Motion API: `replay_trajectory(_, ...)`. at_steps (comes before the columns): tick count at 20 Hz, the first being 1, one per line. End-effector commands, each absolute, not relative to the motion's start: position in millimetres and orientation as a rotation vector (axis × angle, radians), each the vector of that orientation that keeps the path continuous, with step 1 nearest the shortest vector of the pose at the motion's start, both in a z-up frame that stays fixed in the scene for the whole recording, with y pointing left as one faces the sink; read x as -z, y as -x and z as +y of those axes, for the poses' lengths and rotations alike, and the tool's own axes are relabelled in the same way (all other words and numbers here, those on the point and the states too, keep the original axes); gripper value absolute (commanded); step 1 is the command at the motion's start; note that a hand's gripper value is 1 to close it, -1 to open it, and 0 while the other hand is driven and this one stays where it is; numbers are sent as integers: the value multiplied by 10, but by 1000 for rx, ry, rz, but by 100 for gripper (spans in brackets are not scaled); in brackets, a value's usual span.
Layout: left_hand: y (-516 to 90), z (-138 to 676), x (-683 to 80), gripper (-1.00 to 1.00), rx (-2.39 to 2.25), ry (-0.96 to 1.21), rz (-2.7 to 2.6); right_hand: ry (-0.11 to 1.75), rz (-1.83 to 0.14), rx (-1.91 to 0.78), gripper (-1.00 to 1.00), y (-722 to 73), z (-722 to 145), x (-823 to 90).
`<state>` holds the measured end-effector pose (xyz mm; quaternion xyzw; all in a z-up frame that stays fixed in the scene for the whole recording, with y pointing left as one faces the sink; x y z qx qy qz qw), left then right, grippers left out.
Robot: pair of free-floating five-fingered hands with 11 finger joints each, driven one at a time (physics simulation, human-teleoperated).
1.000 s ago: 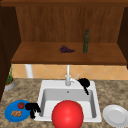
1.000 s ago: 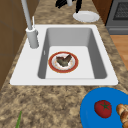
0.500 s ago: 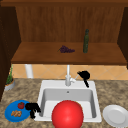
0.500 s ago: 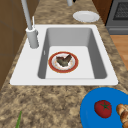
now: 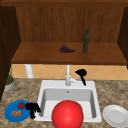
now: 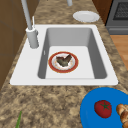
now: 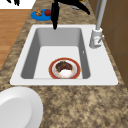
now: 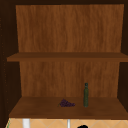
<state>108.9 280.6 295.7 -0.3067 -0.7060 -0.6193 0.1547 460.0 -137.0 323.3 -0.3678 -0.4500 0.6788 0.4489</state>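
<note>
Wide speckled brown stone worktop (image 5: 110,90) runs across the scene, and set into it is the white rectangular sink (image 5: 67,98) with its tall white tap (image 5: 68,75) at the back rim. Above, a wooden shelf (image 5: 67,53) carries a slim dark green glass bottle (image 5: 86,41), upright, with a small bunch of purple grapes (image 5: 66,49) lying well to its left. In front of the sink there's a big red round ball-like shape (image 5: 67,114) up front in the front view; the side views show a red-rimmed round plate (image 6: 63,62) with dark food on it, flat on the sink floor. A plain white round plate (image 5: 115,115) sits on the worktop right of the sink. On the left, a round blue plate (image 5: 15,112) holds a red tomato (image 5: 21,105) and some brown nuggets (image 5: 16,113).

Now the hands. The right hand (image 5: 81,74) hangs just right of the tap's lever, fingers relaxed and pointing down, holding nothing. The left hand (image 5: 32,108) hovers at the blue plate's right edge, just beside the tomato, fingers loose and drooping, gripping nothing
</note>
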Motion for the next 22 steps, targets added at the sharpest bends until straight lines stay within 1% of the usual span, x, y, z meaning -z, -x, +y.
replay_trajectory(1, -1089, 2806, -2957, 0, 1775, 879, -2023, 836, -988, -1751, -100, -4747, -1304, -3151)
replay_trajectory(15, -1089, 2806, -2957, 0, 1775, 879, -2023, 542, -665, -1758, -100, -5287, -1002, -2997)
replay_trajectory(16, -1089, 2806, -2957, 0, 1775, 879, -2023, 535, -642, -1760, 100, -5292, -919, -2976)
replay_trajectory(18, -1089, 2806, -2957, 0, 1775, 879, -2023, 558, -619, -1776, 100, -5286, -818, -2950)
replay_trajectory(22, -1089, 2806, -2957, 0, 1775, 879, -2023, 581, -673, -1769, 100, -5211, -887, -2913)
